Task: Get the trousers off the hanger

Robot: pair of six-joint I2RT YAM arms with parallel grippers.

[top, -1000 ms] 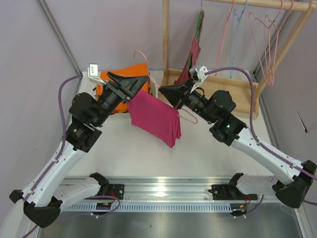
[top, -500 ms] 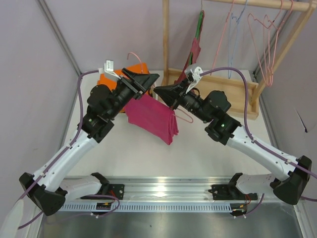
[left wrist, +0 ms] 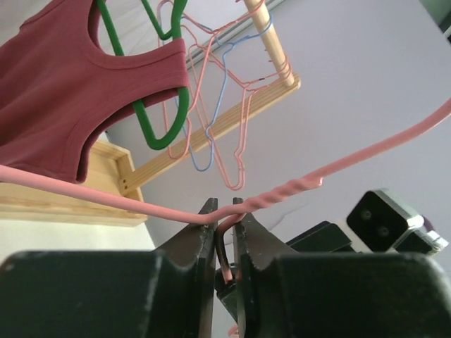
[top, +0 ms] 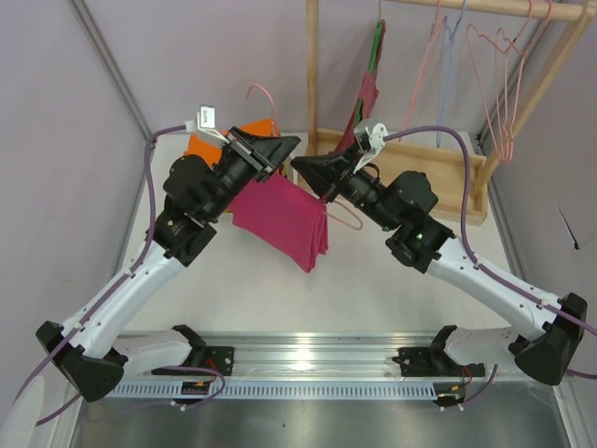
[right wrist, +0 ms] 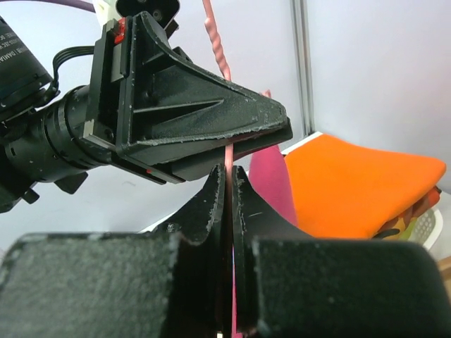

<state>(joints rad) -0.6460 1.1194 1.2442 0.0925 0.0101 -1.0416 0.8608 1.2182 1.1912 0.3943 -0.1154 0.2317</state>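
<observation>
The magenta trousers (top: 280,219) hang folded over the light-pink wire hanger (top: 346,217), held in the air between both arms. Its hook (top: 261,93) curves up behind my left gripper. My left gripper (top: 284,145) is shut on the hanger wire (left wrist: 106,198) just below the twisted neck (left wrist: 289,191). My right gripper (top: 300,166) meets it tip to tip and is shut on the same wire (right wrist: 215,35). In the right wrist view the trousers (right wrist: 271,183) show just behind the jaws. The lower bar is hidden under the fabric.
A wooden rack (top: 312,75) stands at the back right. A maroon garment (top: 366,98) on a green hanger (left wrist: 162,105) and spare pink and light-blue hangers (top: 504,84) hang from it. An orange folded cloth (top: 210,145) lies at the back left behind my left arm.
My left gripper has swung in toward the right one and closed on the hanger wire. The hanger and trousers have shifted slightly left. The right gripper kept its grip.
</observation>
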